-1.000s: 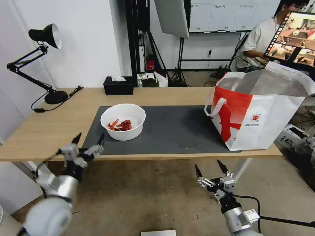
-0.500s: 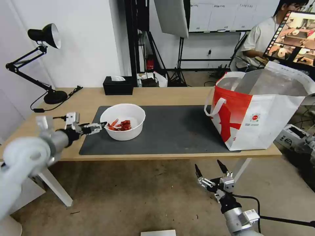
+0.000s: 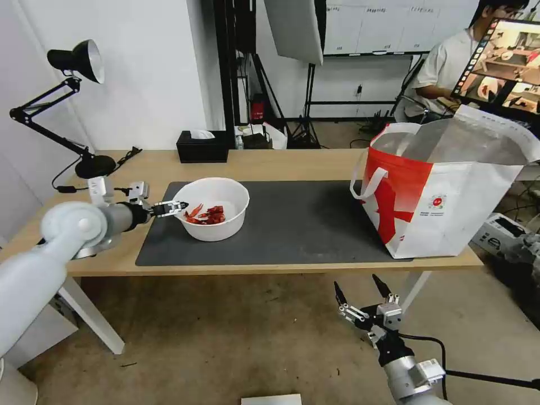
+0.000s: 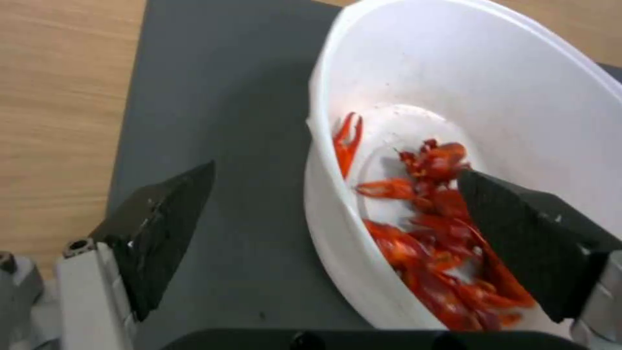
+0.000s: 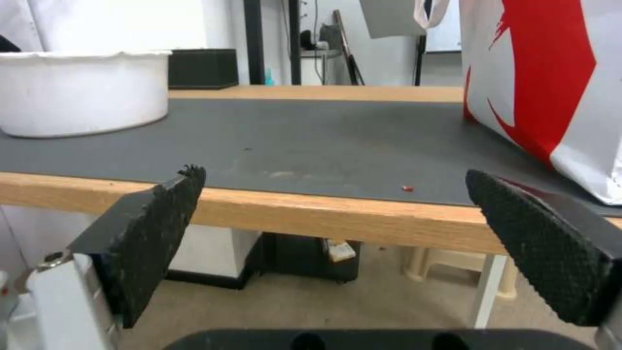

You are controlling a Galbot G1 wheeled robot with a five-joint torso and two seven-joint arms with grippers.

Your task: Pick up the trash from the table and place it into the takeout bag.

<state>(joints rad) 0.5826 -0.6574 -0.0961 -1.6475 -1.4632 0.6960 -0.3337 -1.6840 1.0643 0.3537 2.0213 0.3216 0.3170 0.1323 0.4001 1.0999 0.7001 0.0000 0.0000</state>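
Nearest you, your right gripper [image 3: 363, 289] hangs in front of the table's [image 3: 292, 269] front edge, fingers spread wide and holding nothing. On the mat [image 3: 304, 225], your left gripper [image 3: 175, 207] sits at the white bowl's [image 3: 211, 208] left rim, jaws apart, one finger outside the wall and one over the red scraps [image 4: 440, 228]. The takeout bag [image 3: 444, 191] stands at the table's right end, and the black tissue box [image 3: 202, 147] sits along the far edge.
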